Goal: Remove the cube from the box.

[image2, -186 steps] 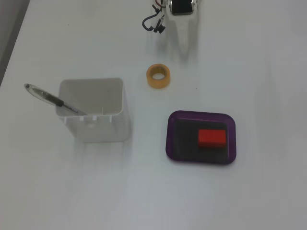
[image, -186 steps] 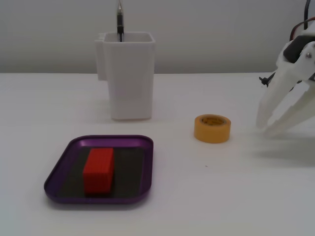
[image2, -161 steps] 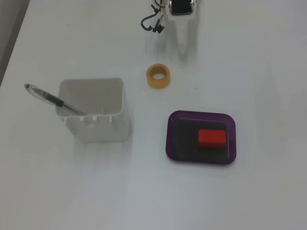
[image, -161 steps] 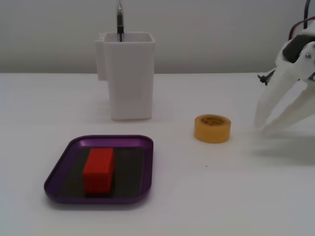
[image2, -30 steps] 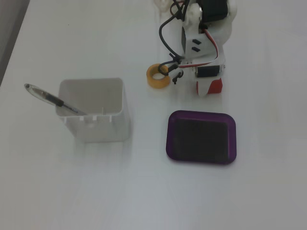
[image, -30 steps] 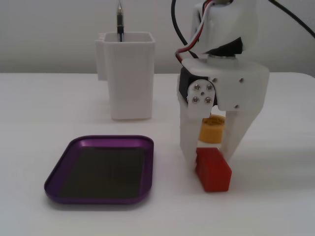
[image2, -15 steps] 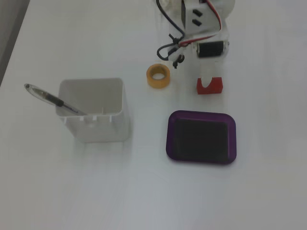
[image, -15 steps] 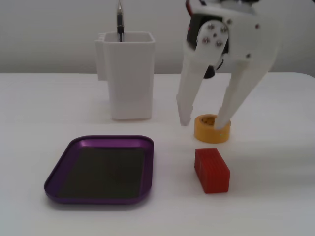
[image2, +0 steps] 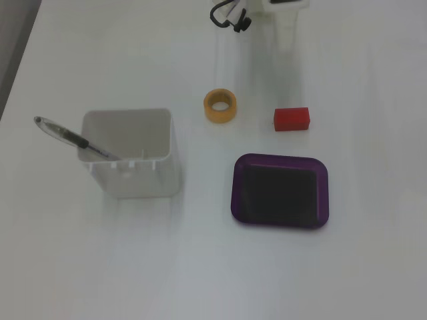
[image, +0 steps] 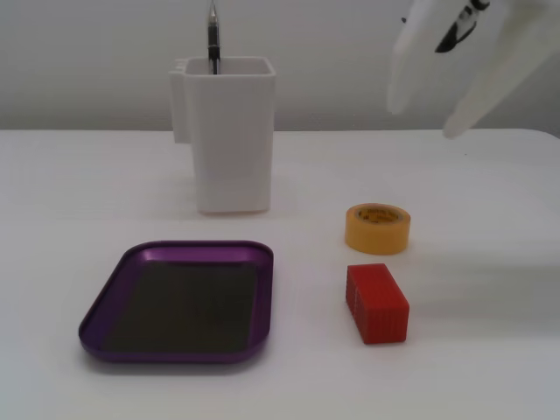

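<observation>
Cube (image: pixel 377 303) is now lying on the bare table (image: pixel 490 350), just beside the yellow tape roll (image: pixel 377 227) and clear of the purple box (image: pixel 178 301), which is sitting empty with its dark bottom showing. Half a second ago the gripper (image: pixel 424 122) was hanging low over the cube; it is now rising and pulling back toward the upper right of the side-on fixed view, blurred, fingers (image: pixel 411 61) slightly apart and carrying nothing. In the top-down fixed view only its pale tips (image2: pixel 288 27) are showing near the upper edge, well away from the cube (image2: pixel 291 119). White container (image: pixel 229 133) with the pen (image: pixel 212 35) is standing untouched. Judgement: removal looks complete; only the arm's retreat is remaining.
</observation>
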Controlling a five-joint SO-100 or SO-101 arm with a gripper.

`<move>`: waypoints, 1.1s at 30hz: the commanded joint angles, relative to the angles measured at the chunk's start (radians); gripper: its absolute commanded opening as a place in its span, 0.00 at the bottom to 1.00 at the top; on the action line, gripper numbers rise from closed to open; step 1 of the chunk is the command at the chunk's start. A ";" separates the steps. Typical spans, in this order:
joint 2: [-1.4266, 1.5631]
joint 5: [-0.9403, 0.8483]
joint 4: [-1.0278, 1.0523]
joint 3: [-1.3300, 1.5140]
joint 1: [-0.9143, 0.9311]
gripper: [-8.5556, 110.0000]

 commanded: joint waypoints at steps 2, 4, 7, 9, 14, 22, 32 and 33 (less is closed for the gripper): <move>0.175 0.005 -0.003 0.184 0.006 0.17; 0.241 0.006 -0.015 0.267 0.006 0.17; 0.344 0.006 -0.071 0.394 0.008 0.17; 0.417 0.006 -0.104 0.488 0.008 0.17; 0.621 0.008 -0.176 0.712 0.008 0.17; 0.991 0.008 -0.164 0.976 0.008 0.17; 1.118 0.009 -0.081 1.058 0.006 0.17; 1.118 0.009 -0.081 1.058 0.006 0.17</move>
